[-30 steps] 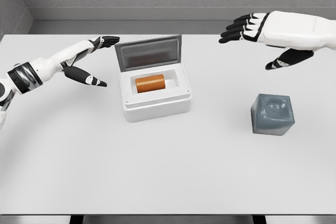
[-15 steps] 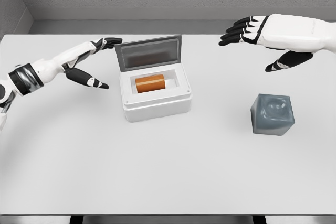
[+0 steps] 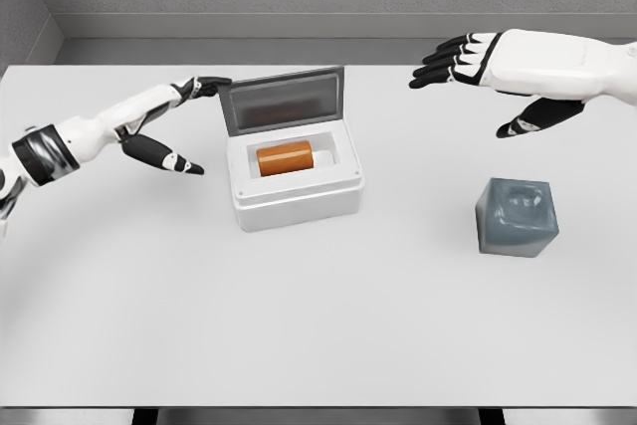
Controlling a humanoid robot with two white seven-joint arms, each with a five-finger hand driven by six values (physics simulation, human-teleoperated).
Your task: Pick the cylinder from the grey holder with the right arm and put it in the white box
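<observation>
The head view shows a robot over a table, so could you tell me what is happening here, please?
The orange cylinder already lies inside the open white box, whose grey lid stands raised. The left hand is open, fingertips at the lid's left edge. The right hand hovers open above the table, holding nothing. The grey holder sits empty at right.

No legible txt, labels or nos. anywhere.
</observation>
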